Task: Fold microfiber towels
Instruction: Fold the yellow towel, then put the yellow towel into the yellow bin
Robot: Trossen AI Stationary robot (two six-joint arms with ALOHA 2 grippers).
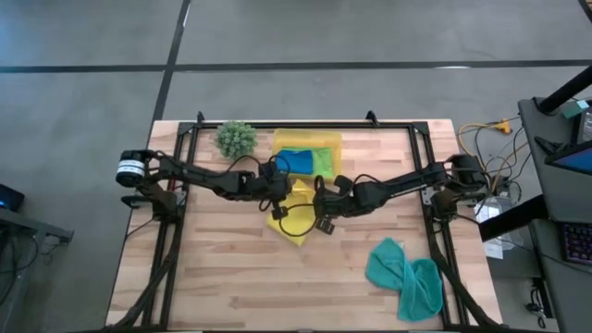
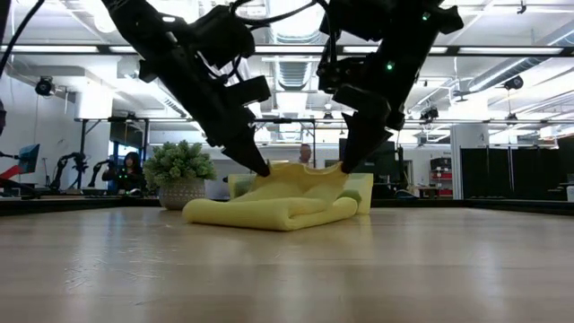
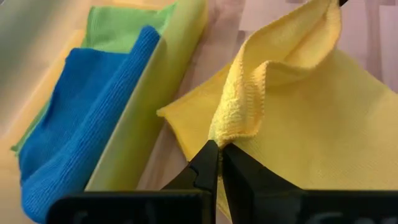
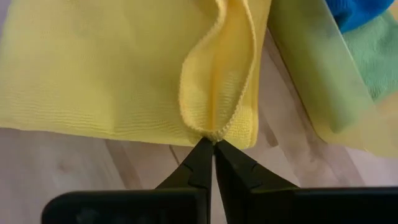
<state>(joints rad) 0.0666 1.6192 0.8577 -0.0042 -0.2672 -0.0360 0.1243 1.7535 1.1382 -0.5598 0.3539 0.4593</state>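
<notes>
A yellow microfiber towel [image 1: 294, 222] lies on the table in front of the yellow tray [image 1: 333, 143], its lower part in a soft fold [image 2: 269, 213]. My left gripper [image 2: 264, 169] and my right gripper [image 2: 344, 167] are each shut on a raised corner of it, a short way apart. A blue towel [image 3: 74, 124] lies on a lime green towel [image 3: 118, 25] in the tray. A teal towel [image 1: 405, 276] lies crumpled at the near right of the table. My left gripper pinches a bunched corner of the yellow towel [image 3: 235, 127] between its two fingertips, slanting down from the table's left. That corner stands lifted; the rest lies on the table. My right gripper pinches another corner, folded on itself [image 4: 216, 127], slanting down from the right. The edge between the two corners [image 2: 305, 176] sags slack.
A spiky green ball plant [image 1: 236, 139] in a pot stands at the far left, beside the tray. The tray's low wall [image 3: 143, 124] runs close behind the yellow towel. Bare wood [image 1: 240, 277] lies toward the near edge. A person [image 2: 132, 170] sits in the room beyond.
</notes>
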